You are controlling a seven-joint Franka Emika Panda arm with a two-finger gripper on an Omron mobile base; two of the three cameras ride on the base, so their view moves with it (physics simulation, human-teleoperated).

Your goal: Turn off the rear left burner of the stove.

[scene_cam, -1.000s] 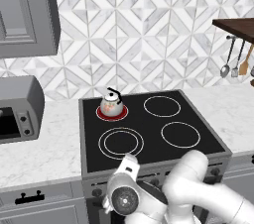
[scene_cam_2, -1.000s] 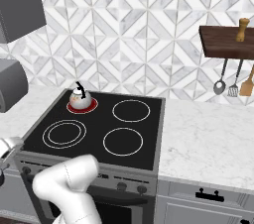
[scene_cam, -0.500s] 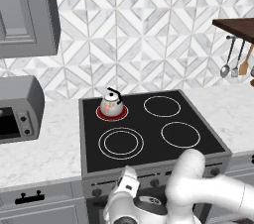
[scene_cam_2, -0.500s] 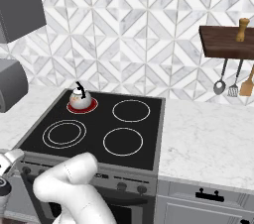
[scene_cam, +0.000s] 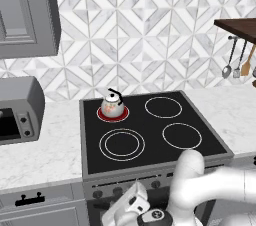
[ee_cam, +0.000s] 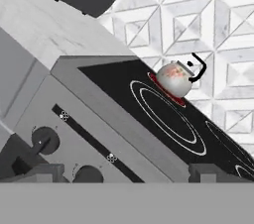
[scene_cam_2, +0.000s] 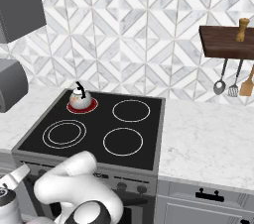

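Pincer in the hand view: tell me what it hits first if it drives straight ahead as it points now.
Most likely the stove's front panel. The pincer points at the grey face between two dark knobs, just under the cooktop edge. Depth is unclear, so which knob it is heading for cannot be told.

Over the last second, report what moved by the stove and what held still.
The gripper has swung down and a little rightward in front of the stove, dropping to its knob panel; its fingertips now sit close by the knobs, gripping nothing. The rear left burner glows red as before, and the kettle on it has not moved.
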